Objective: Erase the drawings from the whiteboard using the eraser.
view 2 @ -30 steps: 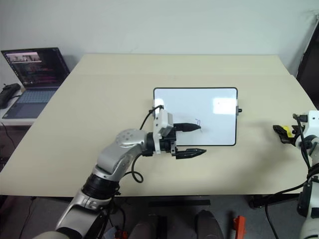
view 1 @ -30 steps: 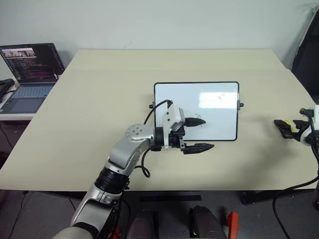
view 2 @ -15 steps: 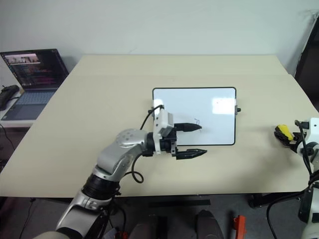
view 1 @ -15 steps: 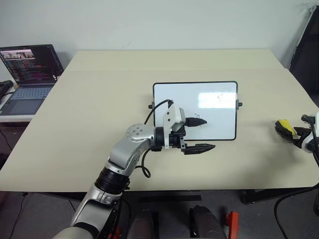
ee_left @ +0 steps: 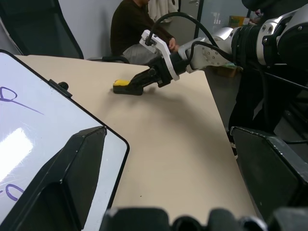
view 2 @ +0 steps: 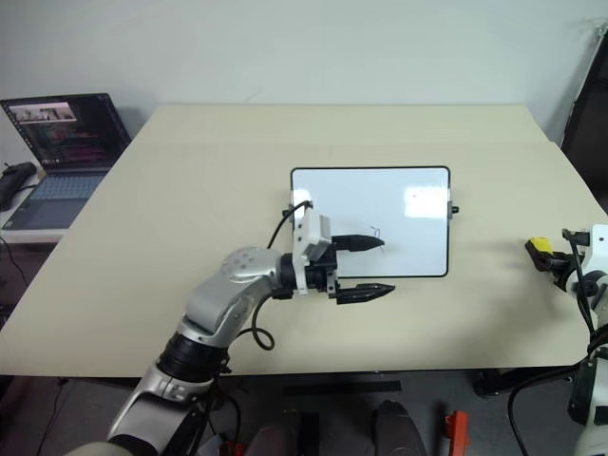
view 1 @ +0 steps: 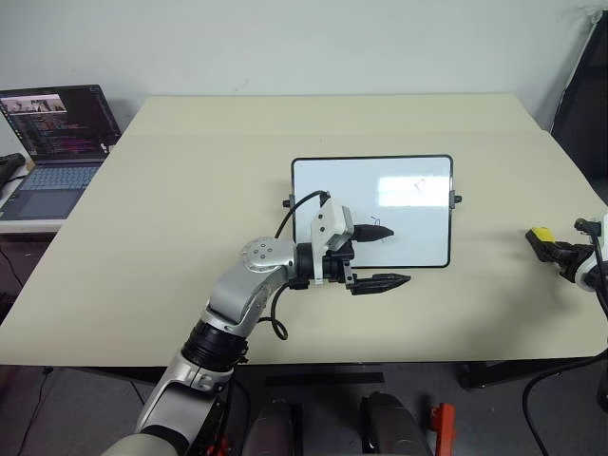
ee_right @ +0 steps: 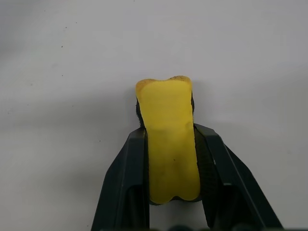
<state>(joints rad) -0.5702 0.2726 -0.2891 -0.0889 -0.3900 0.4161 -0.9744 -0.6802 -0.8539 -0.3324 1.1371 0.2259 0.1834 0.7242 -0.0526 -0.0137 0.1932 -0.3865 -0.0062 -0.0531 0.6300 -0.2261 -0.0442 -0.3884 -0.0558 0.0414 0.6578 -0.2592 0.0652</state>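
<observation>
The whiteboard [view 1: 408,218] lies flat at the table's middle, with small blue drawings [view 1: 418,186] near its far right corner and close to its front edge [ee_left: 9,96]. My left gripper [view 1: 389,255] is open and level over the board's near edge, one finger [view 1: 378,231] above the white surface and the other just off it. At the table's right edge, my right gripper [ee_right: 166,130] is shut on the yellow eraser [ee_right: 168,139]. The eraser [view 1: 541,235] rests on the tabletop, its end sticking out past the fingertips.
An open laptop [view 1: 57,133] stands on a side table at the left. A dark chair [view 1: 584,104] is beyond the table's right corner. A seated person [ee_left: 134,29] shows in the background of the left wrist view. Bare tabletop [view 1: 489,237] separates board and eraser.
My right gripper has gone from open around the eraser to shut on it. The left arm has not moved.
</observation>
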